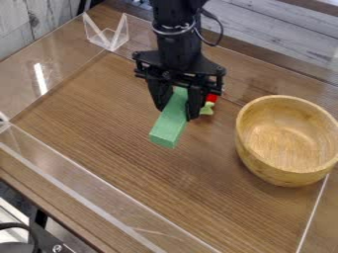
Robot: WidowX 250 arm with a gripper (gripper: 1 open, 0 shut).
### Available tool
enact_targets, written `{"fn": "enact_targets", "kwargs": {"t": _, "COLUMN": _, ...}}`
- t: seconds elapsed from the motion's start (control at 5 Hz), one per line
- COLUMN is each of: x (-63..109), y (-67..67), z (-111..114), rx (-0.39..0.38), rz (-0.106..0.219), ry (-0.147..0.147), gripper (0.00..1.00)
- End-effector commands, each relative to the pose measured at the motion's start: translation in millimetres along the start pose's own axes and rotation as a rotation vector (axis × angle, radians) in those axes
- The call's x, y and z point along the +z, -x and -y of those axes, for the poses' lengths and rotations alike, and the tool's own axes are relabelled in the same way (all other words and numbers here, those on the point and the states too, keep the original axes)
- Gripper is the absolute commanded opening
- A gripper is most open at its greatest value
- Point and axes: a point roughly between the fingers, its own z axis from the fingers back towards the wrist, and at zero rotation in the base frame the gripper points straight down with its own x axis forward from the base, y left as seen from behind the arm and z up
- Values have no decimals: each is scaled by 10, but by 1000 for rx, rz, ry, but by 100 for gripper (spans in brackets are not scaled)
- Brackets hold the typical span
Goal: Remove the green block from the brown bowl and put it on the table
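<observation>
Wood-grain bench (pixel 93 148) with clear acrylic walls, tool (pixel 173 95) clamped on the green block (pixel 168 125) (tilted, lower end near the surface), brown bowl (pixel 283 138) apart at right.

The arm (pixel 176 25) is black and cylindrical, with cables near its top, ending in a wide black claw (pixel 177 94).

- The flat bright green rectangular block (pixel 168 126) looks smooth and matt, like painted wood or plastic.
- The round light-brown wooden bowl (pixel 286 139) shows visible grain and a soft sheen.
- The brown wood-grain desk (pixel 106 119) is smooth, slightly glossy.
- The clear acrylic walls (pixel 40 74) are glossy, reflecting light.
- The black gripper (pixel 175 91) looks matt.
</observation>
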Motion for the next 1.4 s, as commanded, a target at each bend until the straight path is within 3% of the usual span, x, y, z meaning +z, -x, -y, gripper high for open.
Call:
{"fn": "enact_targets", "kwargs": {"t": 0.0, "x": -18, "y": 27, "z": 32, "rx": -7, "rz": 18, "ry": -5, "gripper": 0}}
{"fn": "enact_targets", "kwargs": {"t": 0.2, "x": -95, "y": 92, "z": 29, "rx": -1, "rz": 9, "ry": -9, "gripper": 0}}
{"fn": "enact_targets", "kwargs": {"t": 0.6, "x": -352, "y": 83, "z": 281, "rx": -73, "rz": 6, "ry": -20, "gripper": 0}}
{"fn": "enact_targets", "kwargs": {"t": 0.8, "x": -410, "y": 56, "z": 239, "rx": -55, "rz": 8, "ry": -49, "gripper": 0}}
{"fn": "enact_targets", "kwargs": {"t": 1.2, "x": -518, "y": 34, "z": 66, "rx": -2, "rz": 10, "ry": -71, "gripper": 0}}
